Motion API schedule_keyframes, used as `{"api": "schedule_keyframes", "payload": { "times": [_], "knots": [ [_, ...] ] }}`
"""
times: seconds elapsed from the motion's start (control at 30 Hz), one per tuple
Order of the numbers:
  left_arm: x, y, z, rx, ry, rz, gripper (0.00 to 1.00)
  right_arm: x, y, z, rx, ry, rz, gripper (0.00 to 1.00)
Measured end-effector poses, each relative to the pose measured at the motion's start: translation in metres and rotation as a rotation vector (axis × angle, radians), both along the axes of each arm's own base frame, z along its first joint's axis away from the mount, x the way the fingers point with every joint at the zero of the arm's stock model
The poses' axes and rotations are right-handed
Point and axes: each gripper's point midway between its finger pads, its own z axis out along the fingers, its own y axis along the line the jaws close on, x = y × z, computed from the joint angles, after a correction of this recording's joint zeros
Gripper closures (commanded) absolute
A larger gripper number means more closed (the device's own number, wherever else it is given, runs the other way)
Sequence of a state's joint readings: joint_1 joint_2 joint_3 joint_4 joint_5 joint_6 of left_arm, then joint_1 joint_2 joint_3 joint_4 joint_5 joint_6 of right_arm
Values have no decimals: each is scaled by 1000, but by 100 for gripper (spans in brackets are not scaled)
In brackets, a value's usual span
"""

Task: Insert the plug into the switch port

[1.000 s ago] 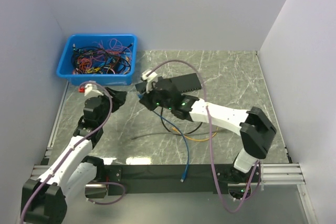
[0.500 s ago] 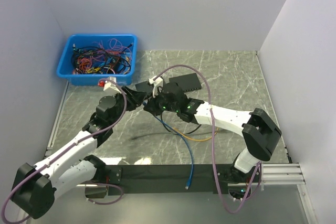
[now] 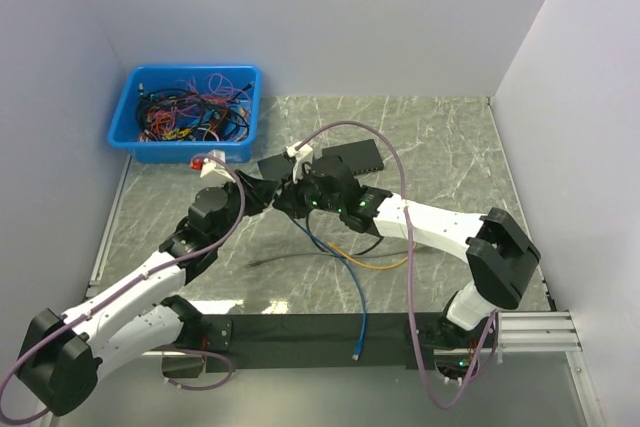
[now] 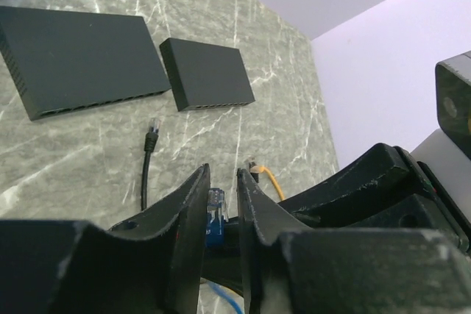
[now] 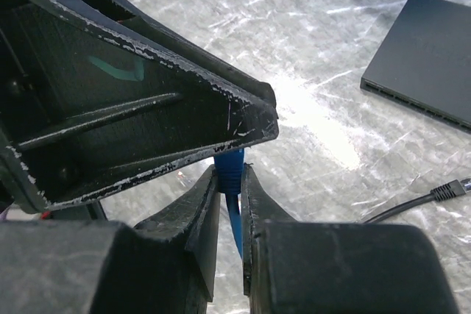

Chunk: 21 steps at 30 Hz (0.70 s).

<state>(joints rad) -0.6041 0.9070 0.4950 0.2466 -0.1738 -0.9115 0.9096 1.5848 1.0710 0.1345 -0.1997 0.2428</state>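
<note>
A blue cable (image 3: pixel 345 262) ends in a blue plug (image 4: pixel 214 211) with a clear tip. My right gripper (image 5: pixel 229 170) is shut on the plug's blue boot (image 5: pixel 232 159), held above the table. My left gripper (image 4: pixel 223 174) meets it head-on, its jaws standing narrowly on either side of the plug. The plug lies against one finger and a thin gap shows at the other. Both grippers meet at mid-table (image 3: pixel 275 195). Two flat black switches lie beyond, a larger one (image 4: pixel 81 60) and a smaller one (image 4: pixel 206 73), with port rows along their near edges.
A blue bin (image 3: pixel 190 112) of tangled cables stands at the back left. A black cable with its plug (image 4: pixel 151 126) and an orange one (image 4: pixel 254 169) lie on the marble between the grippers and the switches. Walls enclose three sides.
My left arm has swung in from the left to meet the right gripper, and its jaws have narrowed around the plug. The right gripper has shifted slightly right, still holding the plug.
</note>
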Motion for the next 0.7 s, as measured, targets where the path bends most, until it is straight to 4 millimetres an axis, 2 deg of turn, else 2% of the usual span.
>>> {"api": "schedule_keyframes", "payload": {
  "times": [0.07, 0.27, 0.33, 0.37, 0.47, 0.57, 0.7],
  "knots": [
    [-2, 0, 4, -9, -10, 1, 73, -1, -1, 5, 10, -4, -2, 100],
    [-6, -1, 3, -25, -5, -5, 90, -3, -7, 9, 22, -14, -7, 99],
    [-6, -1, 2, -24, -2, -7, 95, -4, -7, 7, 21, -11, -6, 91],
    [-7, -1, 2, -25, 0, -6, 97, -5, -8, 7, 22, -12, -4, 83],
    [-8, -3, 1, -31, 5, -14, 98, -6, -9, 8, 25, -12, -4, 70],
    [-8, -4, 0, -28, 9, -15, 99, -8, -11, 14, 40, -21, 1, 62],
    [-8, -3, -4, -19, 21, -12, 99, -11, -12, 34, 84, -51, 8, 60]
  ]
}}
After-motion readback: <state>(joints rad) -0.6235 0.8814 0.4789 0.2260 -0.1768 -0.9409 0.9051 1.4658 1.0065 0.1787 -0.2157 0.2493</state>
